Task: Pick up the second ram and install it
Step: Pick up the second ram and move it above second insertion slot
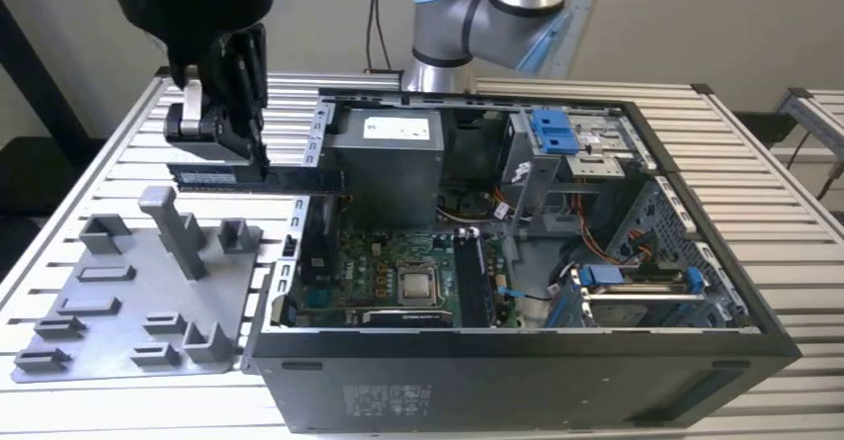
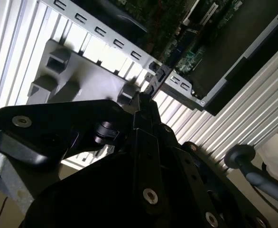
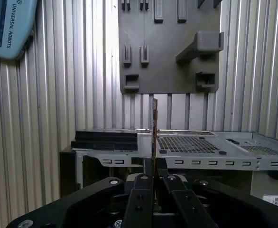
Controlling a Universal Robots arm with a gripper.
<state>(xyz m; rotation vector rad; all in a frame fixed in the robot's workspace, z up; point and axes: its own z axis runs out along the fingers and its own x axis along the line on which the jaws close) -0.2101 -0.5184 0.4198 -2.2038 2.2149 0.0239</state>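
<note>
Fixture plate: grey, flat on the slatted table, just beside the computer case.
Motherboard: green, on the case's floor.
Second ram: level, outside the case, one end at its wall.
Gripper: we see it clenched on that ram, above the table.
Arm base: beyond the case's far wall.

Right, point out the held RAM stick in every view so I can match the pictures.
Exterior view: the second ram hangs level in the end effector, across the open computer case's edge on the exterior view's left.
First wrist view: edge-on, a thin strip reaching out from the end effector.
Second wrist view: edge-on, a dark strip beyond the fingertips.
Shared landmark: the grey fixture plate, in all three.
</note>
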